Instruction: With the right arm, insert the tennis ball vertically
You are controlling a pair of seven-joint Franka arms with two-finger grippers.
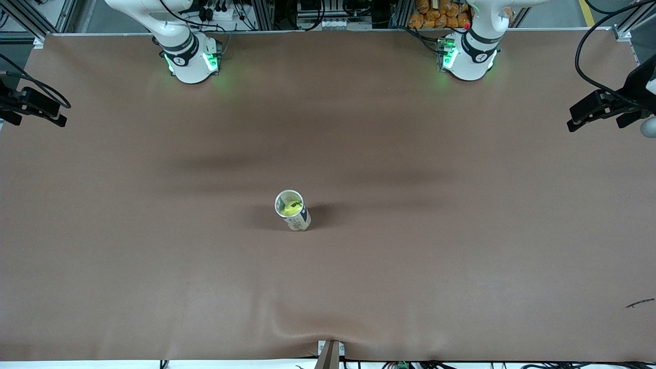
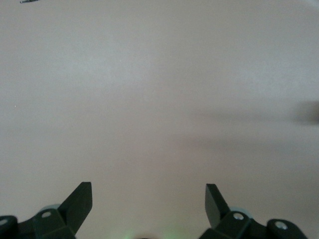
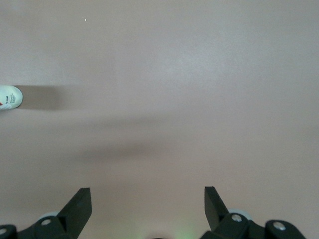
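A yellow-green tennis ball [image 1: 292, 207] sits inside an upright white can [image 1: 298, 220] with an open top, near the middle of the brown table. The can's printed side [image 3: 10, 97] also shows at the edge of the right wrist view. My right gripper [image 3: 147, 190] hangs open over bare table, well away from the can, with nothing between its fingers. My left gripper [image 2: 148, 186] is likewise open and empty above bare table. Both hands show in the front view; the two arm bases [image 1: 189, 61] [image 1: 469, 59] do too.
The brown table cover [image 1: 154, 246] has a raised wrinkle [image 1: 307, 328] near the front camera's edge. My black grippers with cables hang over both ends of the table [image 1: 31, 105] [image 1: 605, 110]. A small dark mark [image 1: 640, 303] lies toward the left arm's end.
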